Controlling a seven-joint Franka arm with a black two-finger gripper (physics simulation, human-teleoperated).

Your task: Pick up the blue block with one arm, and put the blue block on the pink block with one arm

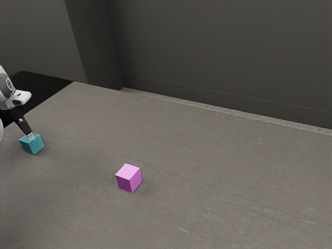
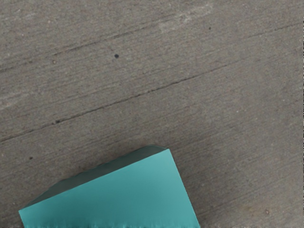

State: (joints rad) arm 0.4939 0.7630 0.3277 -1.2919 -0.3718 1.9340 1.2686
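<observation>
Blue block (image 2: 118, 194) lying near surface (image 1: 207, 155) edge under pincer (image 1: 29, 137) | pincer grip: cannot tell | pink block (image 1: 128, 177) standing bare, well apart | 0/2 steps showing done

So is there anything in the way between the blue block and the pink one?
No, nothing visible. Just table surface lies between the blue block, right under the gripper, and the pink block.

Dim, even light, matte grey table (image 1: 207, 171), faint soft shadow hugging pink block (image 1: 128, 177), walls (image 1: 207, 46) darker
</observation>
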